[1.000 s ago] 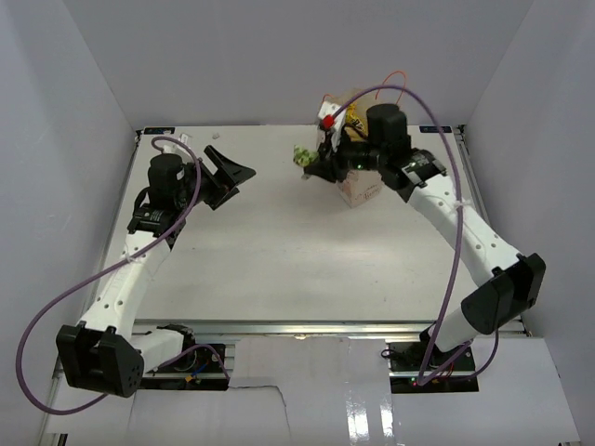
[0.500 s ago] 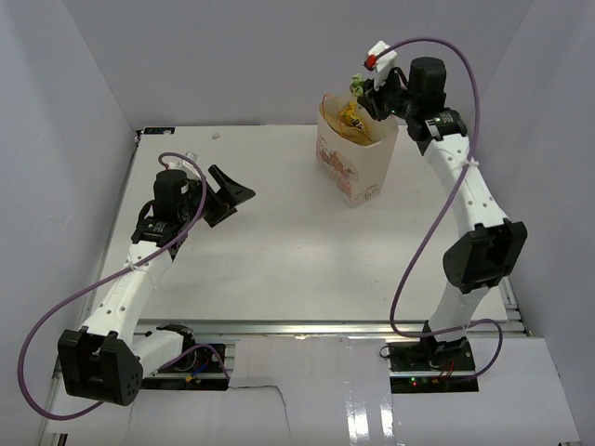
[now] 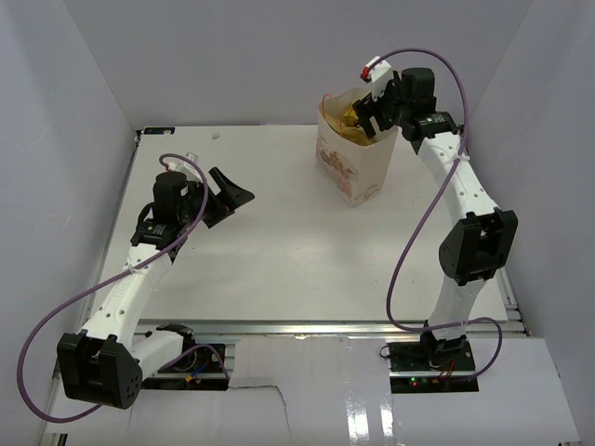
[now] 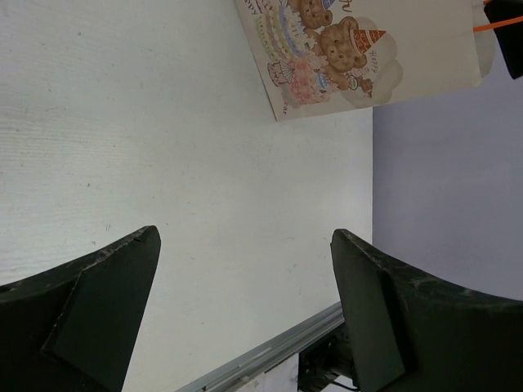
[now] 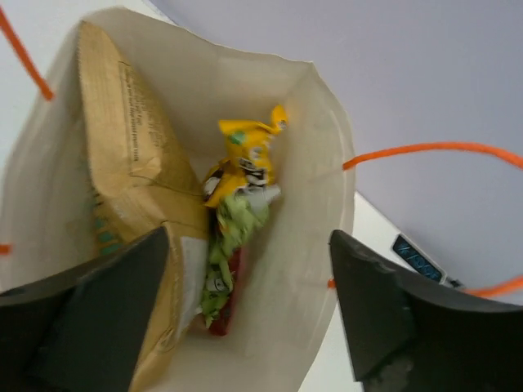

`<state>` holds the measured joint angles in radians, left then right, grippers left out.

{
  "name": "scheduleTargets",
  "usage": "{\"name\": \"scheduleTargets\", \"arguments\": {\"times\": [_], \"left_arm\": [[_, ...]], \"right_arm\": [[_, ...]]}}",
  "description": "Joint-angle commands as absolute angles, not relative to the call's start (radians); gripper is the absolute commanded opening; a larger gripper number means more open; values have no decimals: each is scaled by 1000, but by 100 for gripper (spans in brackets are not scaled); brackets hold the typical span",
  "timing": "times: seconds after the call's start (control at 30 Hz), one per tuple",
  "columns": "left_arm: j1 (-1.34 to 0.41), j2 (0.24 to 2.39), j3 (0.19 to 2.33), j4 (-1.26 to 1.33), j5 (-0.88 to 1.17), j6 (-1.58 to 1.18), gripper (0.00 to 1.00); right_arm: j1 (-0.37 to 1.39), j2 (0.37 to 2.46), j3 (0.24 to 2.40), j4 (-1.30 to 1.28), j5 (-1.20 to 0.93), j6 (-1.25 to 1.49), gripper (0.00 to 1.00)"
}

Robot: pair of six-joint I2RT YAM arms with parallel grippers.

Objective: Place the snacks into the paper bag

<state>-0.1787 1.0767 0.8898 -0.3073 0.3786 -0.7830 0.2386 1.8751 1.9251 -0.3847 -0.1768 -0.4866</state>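
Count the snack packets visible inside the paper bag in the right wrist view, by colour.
tan-brown pouch: 1
yellow packet: 1
light-green packet: 1
reddish packet, mostly hidden: 1
Total: 4 showing inside the paper bag

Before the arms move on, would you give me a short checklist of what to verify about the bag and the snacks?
1. The paper bag stands upright with its mouth open: ok.
2. The green packet lies inside the bag, against the yellow packet: ok.
3. The right gripper is open and empty above the bag: ok.
4. The left gripper is open and empty over the table: ok.
5. All five snacks are in the bag: cannot tell; only the tan pouch and the yellow and green packets show clearly.
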Motion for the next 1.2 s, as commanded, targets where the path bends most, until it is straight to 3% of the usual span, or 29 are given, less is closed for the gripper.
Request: {"name": "scheduleTargets", "arguments": {"times": [0.0, 0.07, 0.1, 0.17, 0.57, 0.9, 1.17], "left_arm": [[-173, 1071, 929, -319, 354, -732, 96], [-173, 1074, 963, -342, 338, -687, 97], [-173, 1072, 974, -348, 321, -671, 98], [-173, 1068, 1002, -357, 304, -620, 98], [-173, 1017, 1035, -321, 192, -512, 98], [-173, 1035, 1034, -305, 252, -531, 98], [-173, 991, 1014, -325, 239, -546, 98]], "right_arm": [[209, 1734, 1940, -414, -280, -398, 89], [181, 1662, 1915, -428, -379, -330, 98], [170, 1631, 1858, -428, -403, -310, 91], [146, 1538, 1783, -426, -425, -247, 90], [18, 1038, 1107, -437, -163, -109, 90], [-18, 862, 962, -437, 84, -8, 90], [-18, 838, 950, -419, 100, -23, 90]]}}
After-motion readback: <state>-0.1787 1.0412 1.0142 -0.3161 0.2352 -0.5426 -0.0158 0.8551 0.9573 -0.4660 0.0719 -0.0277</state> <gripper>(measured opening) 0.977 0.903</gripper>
